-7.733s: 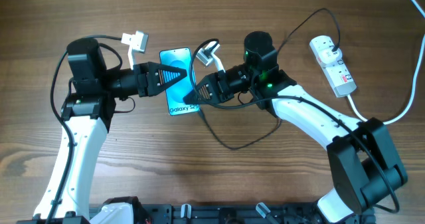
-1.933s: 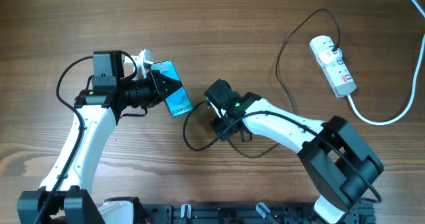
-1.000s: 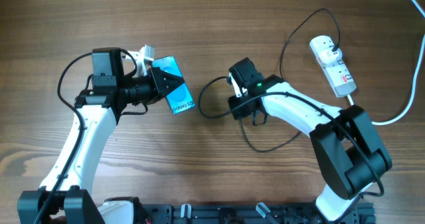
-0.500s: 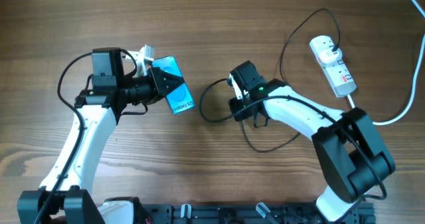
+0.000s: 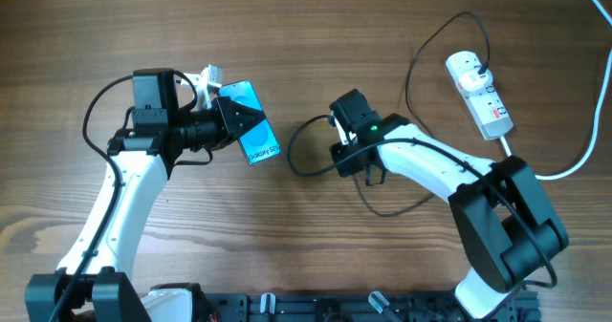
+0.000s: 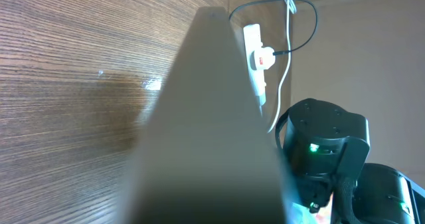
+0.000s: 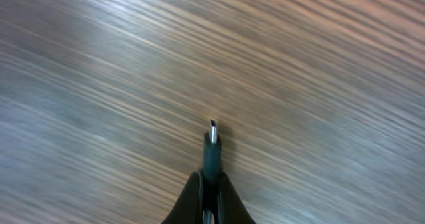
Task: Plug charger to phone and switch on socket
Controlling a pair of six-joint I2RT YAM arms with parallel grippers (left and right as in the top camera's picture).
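Observation:
The phone (image 5: 256, 136), turquoise screen up, is held tilted above the table with my left gripper (image 5: 237, 121) shut across its middle. In the left wrist view the phone (image 6: 206, 137) is a dark blur filling the middle. My right gripper (image 5: 350, 156) is at the table's centre, shut on the charger's connector (image 7: 211, 154). The metal tip (image 7: 212, 132) sticks out ahead of the fingers (image 7: 192, 204) over bare wood. The black charger cable (image 5: 298, 165) loops on the table and runs to the socket (image 5: 481, 95) at the far right, where it is plugged in.
A thick white cord (image 5: 564, 169) leaves the socket toward the right edge. The white part just behind the left gripper is its camera mount. The socket (image 6: 254, 51) and the right arm (image 6: 325, 144) also show in the left wrist view.
The right gripper has come down to the table, still shut on the charger's connector. The cable loop beside it has shifted slightly. The left gripper has come down and closed on the phone.

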